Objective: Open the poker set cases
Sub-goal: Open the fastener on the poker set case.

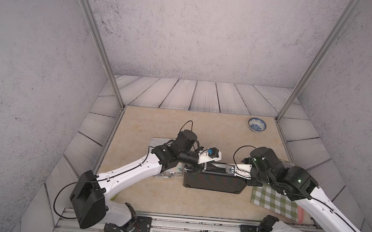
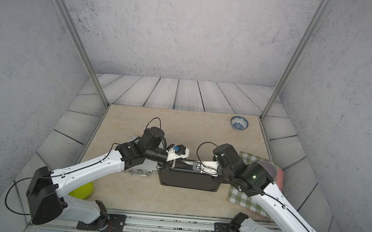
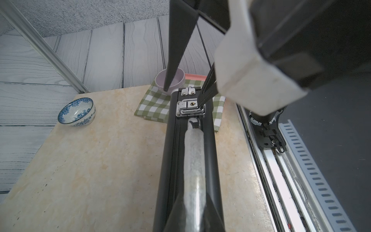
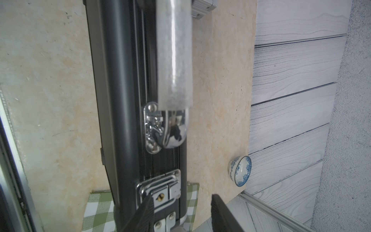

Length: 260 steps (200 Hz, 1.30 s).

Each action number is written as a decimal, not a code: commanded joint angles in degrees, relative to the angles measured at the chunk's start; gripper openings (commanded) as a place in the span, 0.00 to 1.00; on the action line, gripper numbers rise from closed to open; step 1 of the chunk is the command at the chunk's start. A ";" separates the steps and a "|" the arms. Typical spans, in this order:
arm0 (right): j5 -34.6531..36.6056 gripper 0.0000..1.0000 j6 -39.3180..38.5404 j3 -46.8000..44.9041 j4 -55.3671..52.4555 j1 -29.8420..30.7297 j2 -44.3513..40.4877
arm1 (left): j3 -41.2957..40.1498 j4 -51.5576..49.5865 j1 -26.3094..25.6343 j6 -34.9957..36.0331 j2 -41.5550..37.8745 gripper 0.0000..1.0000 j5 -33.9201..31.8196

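The black case (image 1: 213,181) (image 2: 188,178) stands upright on its long edge mid-table, chrome handle (image 3: 193,150) on top. My left gripper (image 1: 194,168) (image 3: 195,217) is shut on that handle near its left end. My right gripper (image 1: 231,169) (image 4: 181,197) is open over the case's right end. One of its fingers (image 4: 144,209) rests against the chrome latch (image 4: 158,190) (image 3: 190,107); the other hangs past the case's far side. The silver case (image 1: 162,143) (image 2: 139,169) lies flat to the left, mostly under my left arm.
A blue-patterned bowl (image 1: 257,124) (image 3: 77,112) sits at the back right. A green checked cloth (image 1: 272,199) over a pink tray (image 1: 300,216) lies right of the black case, with a lilac bowl (image 3: 170,80) on it. A yellow-green bowl (image 2: 82,189) sits front left.
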 commanded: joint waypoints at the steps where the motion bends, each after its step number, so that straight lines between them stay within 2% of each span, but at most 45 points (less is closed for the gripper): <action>1: -1.64 0.48 0.58 -0.92 -2.27 0.31 -0.77 | 0.38 3.29 -0.22 0.74 -0.39 0.00 0.73; 118: -2.35 0.47 0.71 -1.50 -2.38 0.39 -2.07 | 0.43 2.87 -0.31 0.94 0.38 0.00 0.90; 185: 4.05 0.45 -1.72 -3.64 2.81 0.90 -3.23 | 1.09 -0.95 -0.84 4.00 0.58 0.00 2.70; 260: 6.39 0.45 -3.60 -3.98 5.09 1.71 -3.42 | 1.55 -3.54 -0.83 5.18 0.58 0.00 5.59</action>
